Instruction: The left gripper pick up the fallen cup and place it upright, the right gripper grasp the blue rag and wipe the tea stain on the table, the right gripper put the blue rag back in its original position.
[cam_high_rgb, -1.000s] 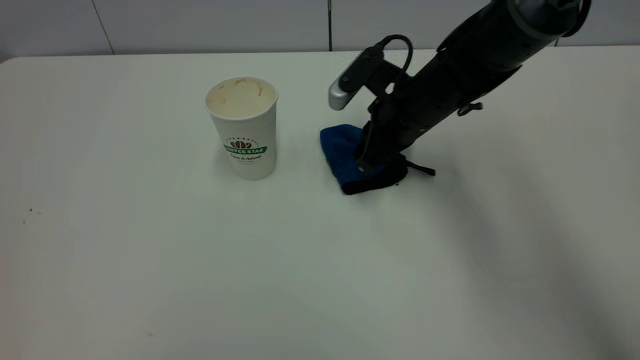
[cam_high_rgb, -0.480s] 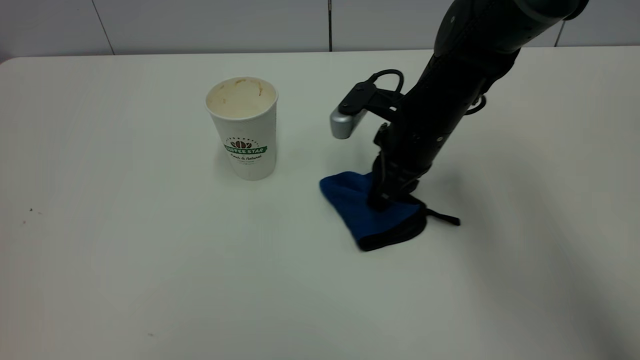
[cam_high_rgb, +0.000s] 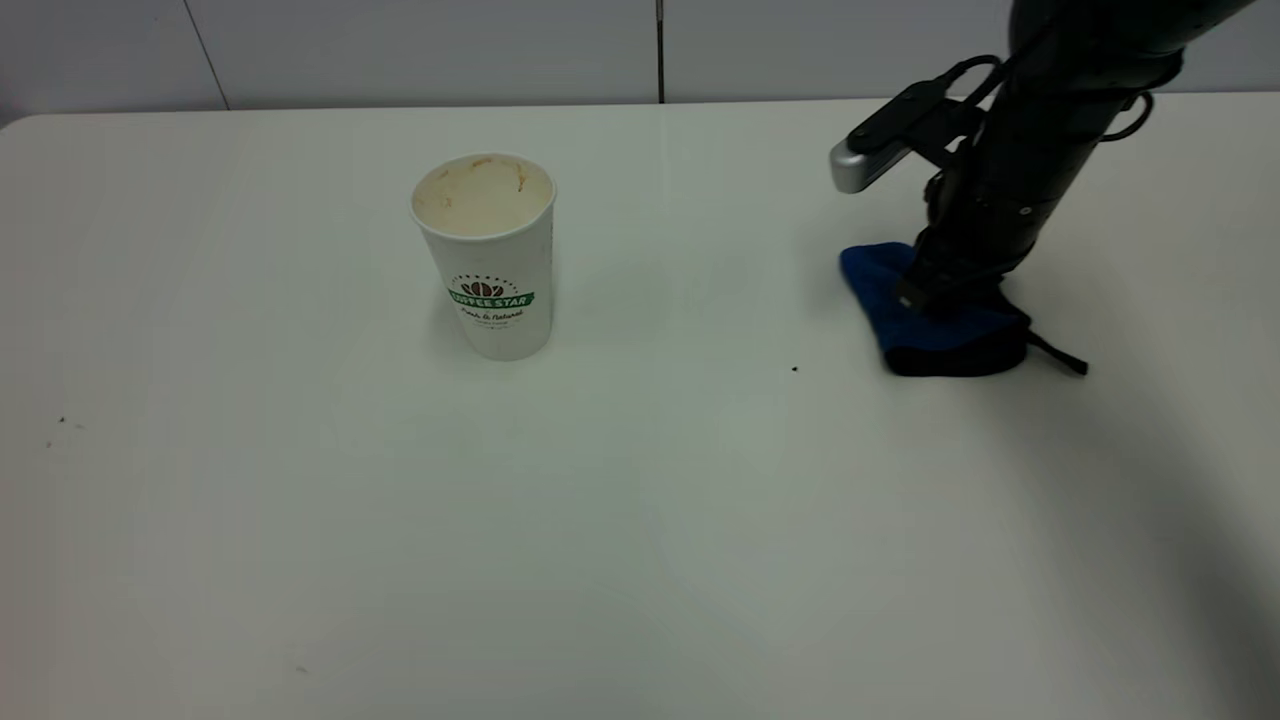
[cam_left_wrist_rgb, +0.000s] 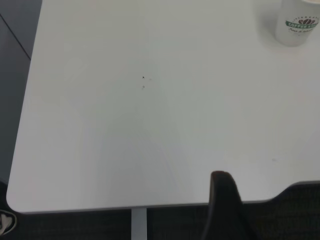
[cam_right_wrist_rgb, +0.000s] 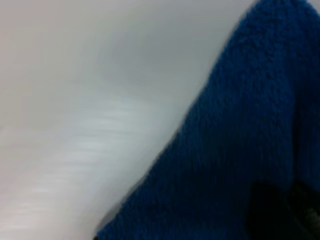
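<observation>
The white paper cup (cam_high_rgb: 483, 255) with a green logo stands upright left of the table's middle; it also shows in the left wrist view (cam_left_wrist_rgb: 299, 22). My right gripper (cam_high_rgb: 925, 295) points down and is shut on the blue rag (cam_high_rgb: 890, 290), pressing it on the table at the right. In the right wrist view the rag (cam_right_wrist_rgb: 240, 150) fills about the right half of the picture. I see no tea stain on the table. My left gripper (cam_left_wrist_rgb: 235, 210) is out of the exterior view, parked over the table's edge far from the cup.
The white table (cam_high_rgb: 640, 520) has a dark speck (cam_high_rgb: 795, 368) between cup and rag and a few specks at the left (cam_high_rgb: 60, 422). A grey wall runs behind the table. The table's edge and dark floor show in the left wrist view (cam_left_wrist_rgb: 295, 210).
My right gripper dragged the rag from beside the cup toward the camera, then away to the right side of the table. The cup has not moved.
</observation>
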